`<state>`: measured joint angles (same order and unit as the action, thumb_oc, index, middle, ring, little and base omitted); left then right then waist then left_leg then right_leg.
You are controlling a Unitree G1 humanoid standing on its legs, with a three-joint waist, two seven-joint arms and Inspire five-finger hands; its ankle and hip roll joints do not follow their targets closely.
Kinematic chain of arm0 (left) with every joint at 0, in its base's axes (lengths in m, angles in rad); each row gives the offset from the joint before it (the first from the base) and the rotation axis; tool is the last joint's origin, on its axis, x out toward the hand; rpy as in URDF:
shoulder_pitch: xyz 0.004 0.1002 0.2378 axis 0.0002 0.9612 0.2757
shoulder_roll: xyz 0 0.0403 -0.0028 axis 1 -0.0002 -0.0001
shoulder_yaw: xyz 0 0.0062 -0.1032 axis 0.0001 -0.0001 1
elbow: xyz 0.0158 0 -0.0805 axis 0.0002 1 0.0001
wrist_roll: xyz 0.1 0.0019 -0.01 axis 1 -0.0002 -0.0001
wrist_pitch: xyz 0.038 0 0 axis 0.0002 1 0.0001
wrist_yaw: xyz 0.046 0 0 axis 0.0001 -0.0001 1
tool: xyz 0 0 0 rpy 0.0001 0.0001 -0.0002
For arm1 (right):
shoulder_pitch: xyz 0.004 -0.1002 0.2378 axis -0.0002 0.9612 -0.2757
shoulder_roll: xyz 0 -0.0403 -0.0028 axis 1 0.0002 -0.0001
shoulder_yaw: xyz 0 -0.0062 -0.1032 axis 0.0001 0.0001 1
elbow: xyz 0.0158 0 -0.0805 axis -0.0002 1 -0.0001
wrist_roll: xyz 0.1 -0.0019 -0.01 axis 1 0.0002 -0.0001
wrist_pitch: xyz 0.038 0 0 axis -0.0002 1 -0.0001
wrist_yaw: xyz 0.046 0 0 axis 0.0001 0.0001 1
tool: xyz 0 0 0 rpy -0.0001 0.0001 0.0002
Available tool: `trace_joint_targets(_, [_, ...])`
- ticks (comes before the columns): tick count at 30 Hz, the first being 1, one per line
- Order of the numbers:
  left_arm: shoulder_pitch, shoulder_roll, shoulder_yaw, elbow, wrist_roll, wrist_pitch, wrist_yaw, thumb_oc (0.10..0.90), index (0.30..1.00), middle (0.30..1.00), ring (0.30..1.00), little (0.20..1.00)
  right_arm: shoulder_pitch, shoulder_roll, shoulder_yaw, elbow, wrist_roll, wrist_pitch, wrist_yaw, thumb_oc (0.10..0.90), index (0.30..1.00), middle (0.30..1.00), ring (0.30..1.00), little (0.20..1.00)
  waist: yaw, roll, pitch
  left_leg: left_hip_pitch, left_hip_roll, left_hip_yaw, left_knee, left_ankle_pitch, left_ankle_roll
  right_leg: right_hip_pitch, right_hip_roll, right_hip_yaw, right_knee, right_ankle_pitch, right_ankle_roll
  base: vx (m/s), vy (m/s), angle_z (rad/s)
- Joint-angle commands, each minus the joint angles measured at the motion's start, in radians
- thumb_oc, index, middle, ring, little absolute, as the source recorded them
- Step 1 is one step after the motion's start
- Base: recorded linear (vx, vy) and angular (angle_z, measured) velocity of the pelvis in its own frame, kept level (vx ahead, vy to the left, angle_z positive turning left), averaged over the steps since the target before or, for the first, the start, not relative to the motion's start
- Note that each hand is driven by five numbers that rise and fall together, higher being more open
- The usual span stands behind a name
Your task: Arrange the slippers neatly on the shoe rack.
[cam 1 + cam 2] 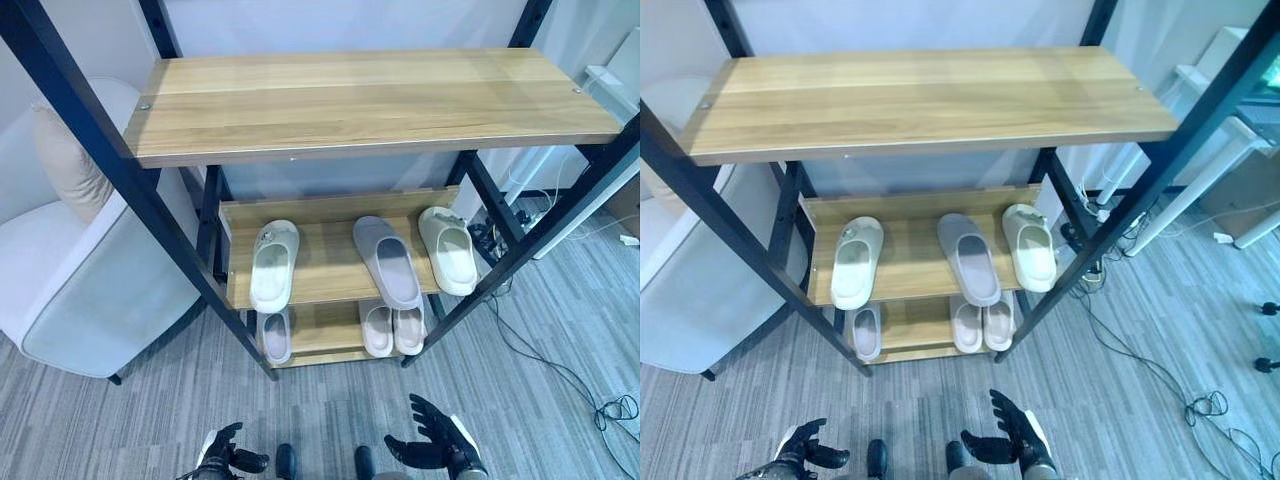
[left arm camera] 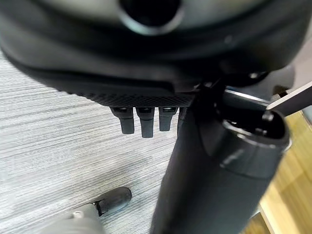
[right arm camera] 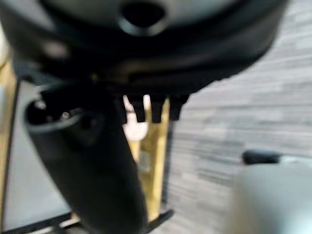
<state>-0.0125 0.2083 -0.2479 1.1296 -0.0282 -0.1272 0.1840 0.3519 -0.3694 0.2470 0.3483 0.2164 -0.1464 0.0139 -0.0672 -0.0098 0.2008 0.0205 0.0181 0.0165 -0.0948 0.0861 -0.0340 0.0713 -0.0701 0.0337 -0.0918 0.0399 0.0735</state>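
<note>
On your black-framed wooden shoe rack (image 1: 350, 100), the middle shelf carries 3 slippers: a white one (image 1: 273, 264), a grey one (image 1: 387, 260) and a cream one (image 1: 448, 249). The bottom shelf holds 3 pale slippers (image 1: 392, 328). Your left hand (image 1: 225, 452) and right hand (image 1: 432, 440) hang below the rack over grey carpet (image 1: 540, 400), fingers relaxed, holding nothing.

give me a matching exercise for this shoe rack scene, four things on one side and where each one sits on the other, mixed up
Things:
1. grey slipper
2. white slipper with a charm
3. pair of pale slippers
4. armchair

Places:
A. bottom shelf, right side
B. on the floor to the left of the rack
C. middle shelf, left side
D. middle shelf, between two white slippers

Pairs: 1-D, 2-C, 3-A, 4-B
</note>
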Motion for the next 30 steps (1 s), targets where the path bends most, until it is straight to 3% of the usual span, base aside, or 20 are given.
trace_joint_targets(1, [-0.014,-0.003,-0.019,0.043,0.035,-0.037,-0.018,0.800,0.900,0.900,0.900,0.900,-0.069,-0.044,0.022,-0.101,0.084,-0.093,0.072,0.800,0.900,0.900,0.900,0.900,0.038,-0.016,-0.044,-0.030,0.030,-0.023,0.054,-0.076,-0.002,-0.021,-0.057,-0.006,0.069,-0.083,0.086,-0.01,0.047,0.07])
trace_joint_targets(7, [-0.022,-0.001,-0.031,0.103,0.067,-0.037,-0.052,0.800,0.900,0.900,0.900,0.900,-0.153,-0.175,0.167,-0.346,0.199,-0.085,0.223,0.800,0.900,0.900,0.900,0.900,0.071,-0.030,-0.042,-0.017,0.030,-0.042,0.034,-0.073,-0.004,-0.004,-0.060,-0.034,0.052,-0.085,0.088,0.00,0.010,0.13])
trace_joint_targets(8, [-0.014,0.002,-0.022,0.129,0.041,-0.034,-0.085,0.800,0.900,0.900,0.900,0.900,-0.219,-0.239,0.221,-0.440,0.257,-0.065,0.276,0.800,0.900,0.900,0.900,0.900,0.082,-0.035,-0.047,-0.020,0.034,-0.041,0.033,-0.065,-0.007,-0.009,-0.057,-0.035,0.051,-0.079,0.087,0.02,-0.006,0.08])
trace_joint_targets(11, [0.002,0.004,-0.020,0.157,0.052,-0.029,-0.111,0.800,0.900,0.900,0.900,0.900,-0.303,-0.347,0.248,-0.600,0.300,-0.060,0.317,0.800,0.900,0.900,0.900,0.900,0.089,-0.042,-0.060,-0.014,0.038,-0.042,0.029,-0.064,-0.011,-0.004,-0.055,-0.044,0.046,-0.080,0.087,0.01,0.002,0.04])
trace_joint_targets(12, [0.002,0.004,-0.020,0.157,0.052,-0.029,-0.111,0.800,0.900,0.900,0.900,0.900,-0.303,-0.348,0.247,-0.601,0.301,-0.059,0.317,0.800,0.900,0.900,0.900,0.900,0.088,-0.042,-0.060,-0.013,0.038,-0.043,0.029,-0.064,-0.011,-0.004,-0.055,-0.044,0.046,-0.080,0.087,0.04,0.003,0.20])
trace_joint_targets(14, [0.023,0.001,-0.013,0.164,0.030,-0.029,-0.135,0.800,0.900,0.900,0.900,0.900,-0.365,-0.400,0.172,-0.704,0.345,-0.090,0.276,0.800,0.900,0.900,0.900,0.900,0.091,-0.048,-0.070,-0.001,0.043,-0.045,0.025,-0.070,-0.014,0.009,-0.053,-0.052,0.041,-0.084,0.087,0.08,0.000,0.20])
trace_joint_targets(16, [0.040,-0.005,0.002,0.169,0.004,-0.028,-0.153,0.800,0.900,0.900,0.900,0.900,-0.379,-0.408,0.075,-0.725,0.297,-0.120,0.212,0.800,0.900,0.900,0.900,0.900,0.090,-0.050,-0.077,0.003,0.045,-0.048,0.023,-0.069,-0.015,0.011,-0.050,-0.057,0.039,-0.083,0.087,0.03,0.004,0.05])
trace_joint_targets(18, [0.044,-0.016,0.010,0.182,0.003,-0.023,-0.152,0.800,0.900,0.900,0.900,0.900,-0.430,-0.370,-0.004,-0.661,0.117,-0.135,0.089,0.800,0.900,0.900,0.900,0.900,0.096,-0.052,-0.086,0.001,0.044,-0.054,0.022,-0.069,-0.013,0.011,-0.050,-0.064,0.036,-0.080,0.086,0.02,0.006,-0.01])
trace_joint_targets(19, [0.042,-0.016,0.011,0.182,0.003,-0.023,-0.152,0.800,0.900,0.900,0.900,0.900,-0.433,-0.368,-0.002,-0.659,0.114,-0.136,0.087,0.800,0.900,0.900,0.900,0.900,0.095,-0.052,-0.085,-0.005,0.043,-0.054,0.025,-0.062,-0.013,0.006,-0.050,-0.063,0.038,-0.074,0.085,0.05,0.009,-0.02])
trace_joint_targets(20, [0.040,-0.018,0.019,0.187,0.018,-0.017,-0.140,0.800,0.900,0.900,0.900,0.900,-0.476,-0.348,-0.078,-0.610,-0.049,-0.143,-0.008,0.800,0.900,0.900,0.900,0.900,0.105,-0.055,-0.088,-0.009,0.042,-0.062,0.025,-0.062,-0.011,0.007,-0.049,-0.068,0.036,-0.075,0.083,0.00,0.000,0.00])
trace_joint_targets(24, [0.038,-0.016,0.003,0.192,0.031,-0.011,-0.139,0.800,0.900,0.900,0.900,0.900,-0.527,-0.287,-0.138,-0.492,-0.120,-0.137,-0.126,0.800,0.900,0.900,0.900,0.900,0.126,-0.062,-0.084,-0.026,0.036,-0.087,0.029,-0.064,-0.011,0.006,-0.048,-0.086,0.037,-0.078,0.078,0.03,-0.001,0.15])
trace_joint_targets(30, [0.046,-0.001,-0.003,0.174,0.042,-0.012,-0.138,0.800,0.900,0.900,0.900,0.900,-0.564,-0.302,-0.204,-0.378,-0.243,-0.122,-0.224,0.800,0.900,0.900,0.900,0.900,0.160,-0.080,-0.080,-0.044,0.027,-0.117,0.038,-0.071,-0.005,0.007,-0.048,-0.109,0.033,-0.078,0.076,0.04,0.005,0.22])
